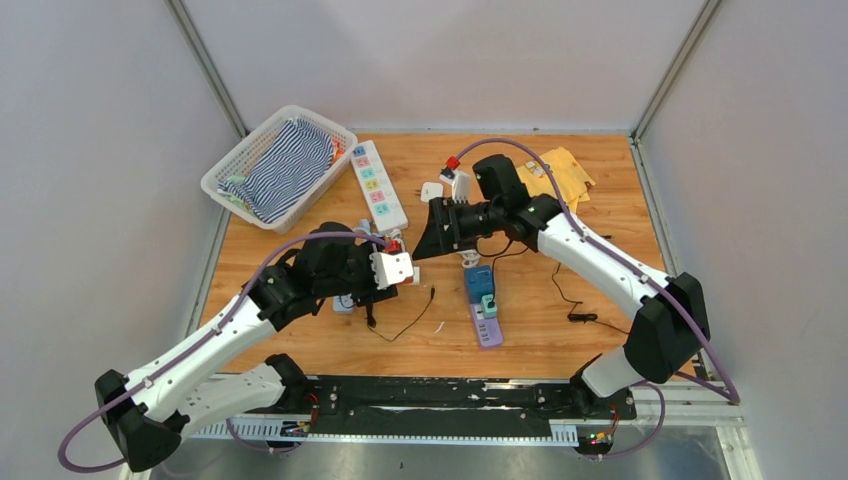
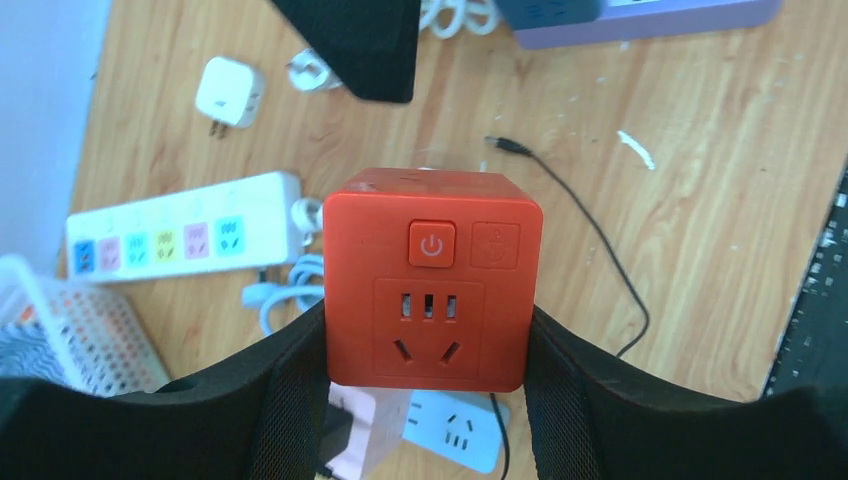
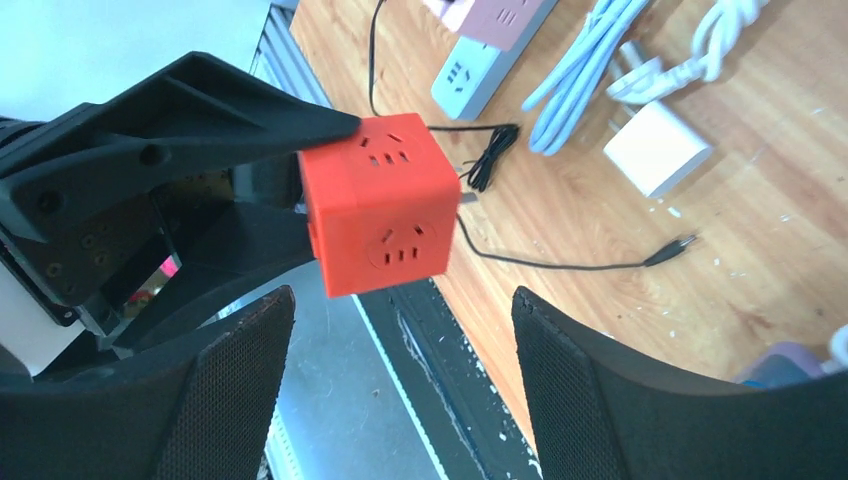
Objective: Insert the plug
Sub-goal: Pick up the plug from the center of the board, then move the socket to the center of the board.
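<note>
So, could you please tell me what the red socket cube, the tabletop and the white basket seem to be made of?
Red socket cube: likely moulded plastic, matte with a soft sheen; the signs are crisp slots and rounded edges.
Tabletop: wood or wood-look laminate; grain lines show, and the surface looks scuffed.
White basket: probably plastic; it has thin lattice walls in one uniform colour.

Cube socket (image 2: 430,280): red-orange on every visible face. Long power strip (image 1: 377,183): white, outlets pastel blue, pink, green, yellow. Basket (image 1: 243,152): white mesh. Cloth (image 1: 290,170) inside: navy-and-white stripes. Short strip (image 1: 487,325): lilac. Adapter (image 1: 479,283): blue. Table (image 1: 540,330): orange-brown wood grain. Thin cable (image 1: 400,325): black.
</note>
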`<action>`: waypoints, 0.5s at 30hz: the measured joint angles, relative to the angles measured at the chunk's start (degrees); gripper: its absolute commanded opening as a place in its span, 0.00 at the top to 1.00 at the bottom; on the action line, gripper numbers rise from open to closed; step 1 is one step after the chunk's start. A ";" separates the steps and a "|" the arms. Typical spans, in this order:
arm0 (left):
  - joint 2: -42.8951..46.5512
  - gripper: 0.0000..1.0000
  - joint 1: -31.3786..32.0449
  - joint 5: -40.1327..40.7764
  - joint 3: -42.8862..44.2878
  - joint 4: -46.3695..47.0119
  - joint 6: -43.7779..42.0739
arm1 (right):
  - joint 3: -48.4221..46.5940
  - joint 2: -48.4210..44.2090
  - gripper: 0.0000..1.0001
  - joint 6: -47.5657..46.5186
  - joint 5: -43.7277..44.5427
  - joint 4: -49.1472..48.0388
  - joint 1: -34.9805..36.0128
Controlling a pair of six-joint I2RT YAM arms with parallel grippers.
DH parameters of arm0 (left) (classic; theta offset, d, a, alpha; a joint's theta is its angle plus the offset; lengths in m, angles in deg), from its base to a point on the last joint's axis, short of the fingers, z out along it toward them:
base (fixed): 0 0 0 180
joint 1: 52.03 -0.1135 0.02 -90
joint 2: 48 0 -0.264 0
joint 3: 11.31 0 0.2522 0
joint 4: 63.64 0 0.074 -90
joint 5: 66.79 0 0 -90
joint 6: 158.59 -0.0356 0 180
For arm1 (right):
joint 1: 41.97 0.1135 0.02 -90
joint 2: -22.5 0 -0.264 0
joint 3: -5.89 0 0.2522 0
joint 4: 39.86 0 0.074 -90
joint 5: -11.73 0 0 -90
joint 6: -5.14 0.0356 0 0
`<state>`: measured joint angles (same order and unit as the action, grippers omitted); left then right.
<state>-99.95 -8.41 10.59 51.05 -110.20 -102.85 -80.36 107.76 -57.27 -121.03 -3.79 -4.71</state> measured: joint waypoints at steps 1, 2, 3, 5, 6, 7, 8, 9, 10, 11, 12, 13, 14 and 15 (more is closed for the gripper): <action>0.39 1.00 0.00 1.60 -0.02 0.20 0.66 | 0.00 -0.17 0.20 0.17 0.55 -0.55 -0.22; 0.83 1.00 0.00 2.84 -0.07 0.44 1.20 | 0.07 -0.26 0.20 0.44 1.07 -1.38 -0.48; 1.53 1.00 -0.02 4.46 -0.17 0.96 1.84 | 0.07 -0.26 0.21 0.61 1.73 -2.16 -0.68; 2.84 1.00 -0.04 7.28 -0.22 1.64 3.02 | 0.09 -0.24 0.21 0.57 4.07 -3.23 -0.98; 3.63 1.00 -0.17 8.87 -0.31 2.23 3.72 | 0.09 -0.24 0.21 0.35 5.92 -3.65 -1.03; 4.61 1.00 -0.35 10.73 -0.52 2.97 4.52 | 0.09 -0.22 0.21 0.07 7.89 -4.02 -1.03; 5.84 1.00 -0.52 13.05 -0.81 3.74 5.40 | 0.04 0.04 0.21 -0.33 10.84 -4.59 -1.03; 7.08 1.00 -0.81 15.19 -1.16 4.50 6.14 | 0.04 0.15 0.21 -0.46 11.69 -4.79 -1.03; 8.39 1.00 -1.11 17.59 -1.53 5.35 6.86 | -0.22 0.81 0.21 -0.70 14.43 -4.92 -1.03; 10.01 1.00 -1.46 20.76 -1.88 6.16 7.67 | -0.63 1.64 0.21 -1.03 16.68 -5.09 -1.03; 10.73 1.00 -1.57 22.25 -2.03 6.60 8.04 | -1.66 3.13 0.21 -1.36 19.17 -5.14 -1.03; 11.93 1.00 -1.77 25.14 -2.27 7.39 8.66 | -2.97 4.87 0.21 -1.68 21.42 -5.29 -1.03; 12.79 1.00 -1.88 27.50 -2.43 7.96 9.25 | -4.11 6.54 0.20 -1.92 23.12 -5.46 -1.03; 13.40 1.00 -1.90 29.62 -2.51 8.48 9.53 | -5.81 8.72 0.20 -2.23 25.16 -5.57 -1.03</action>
<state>-86.55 -10.31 40.20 48.54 -101.72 -93.32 -86.17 116.48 -59.50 -95.88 -9.37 -5.74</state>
